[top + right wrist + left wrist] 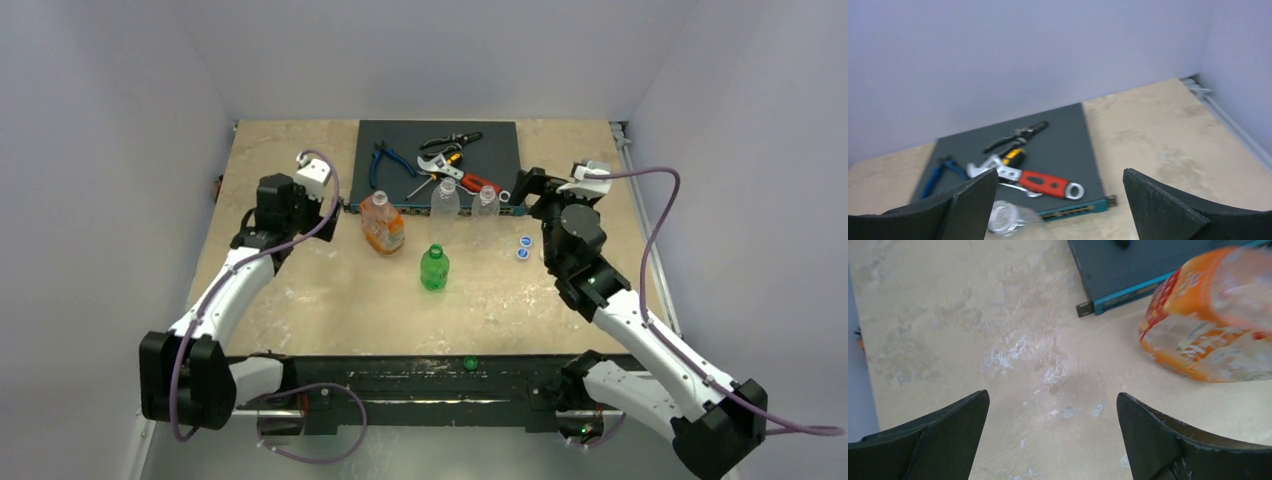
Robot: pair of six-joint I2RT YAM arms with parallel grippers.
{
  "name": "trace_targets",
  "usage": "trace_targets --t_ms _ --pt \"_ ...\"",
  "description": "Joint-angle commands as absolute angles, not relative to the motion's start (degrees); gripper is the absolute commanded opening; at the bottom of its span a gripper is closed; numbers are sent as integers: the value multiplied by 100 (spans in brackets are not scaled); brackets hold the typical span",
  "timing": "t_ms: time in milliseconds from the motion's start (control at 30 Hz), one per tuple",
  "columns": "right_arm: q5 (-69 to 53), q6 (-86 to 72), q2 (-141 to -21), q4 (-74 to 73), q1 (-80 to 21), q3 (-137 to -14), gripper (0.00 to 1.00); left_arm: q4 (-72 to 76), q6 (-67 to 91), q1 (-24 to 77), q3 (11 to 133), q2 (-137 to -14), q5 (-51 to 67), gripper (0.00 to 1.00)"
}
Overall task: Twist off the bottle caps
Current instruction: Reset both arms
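Four bottles stand mid-table: a squat orange-label bottle, a green bottle and two clear bottles at the mat's front edge. Two white-blue bottle caps lie right of them, and a green cap sits on the near rail. My left gripper is open over bare table, left of the orange-label bottle. My right gripper is open and empty just right of the clear bottles; one clear bottle's open neck shows by its left finger.
A dark mat at the back holds blue pliers, black pliers and a red-handled wrench. Walls close the table on three sides. A cable rail runs along the right edge.
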State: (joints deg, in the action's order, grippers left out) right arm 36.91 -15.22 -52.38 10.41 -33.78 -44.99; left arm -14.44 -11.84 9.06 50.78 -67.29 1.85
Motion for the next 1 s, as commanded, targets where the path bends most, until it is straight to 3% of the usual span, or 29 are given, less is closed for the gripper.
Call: trace_targets --t_ms 0,100,267,433,633,967 --pt "3965 -1030 -5834 1636 -2581 -4011 99 619 -1208 495 4038 -6961 525 100" --pt "4206 -809 -6457 1671 -2220 -3880 99 1787 -832 224 3327 -7136 979 100" --pt "3566 -330 -6541 3989 -1675 -2698 99 3379 -466 -138 2509 -7451 1523 100" --pt "3048 -333 -7317 5093 -1290 -2358 99 4796 -261 -399 1978 -7870 1486 100" --pt "2601 -209 -8001 5880 -1146 -2217 99 6826 48 -560 1350 -8541 1840 100" --pt "2858 -211 -8450 6743 -1123 -2013 99 8505 367 -571 1013 -9619 1366 100"
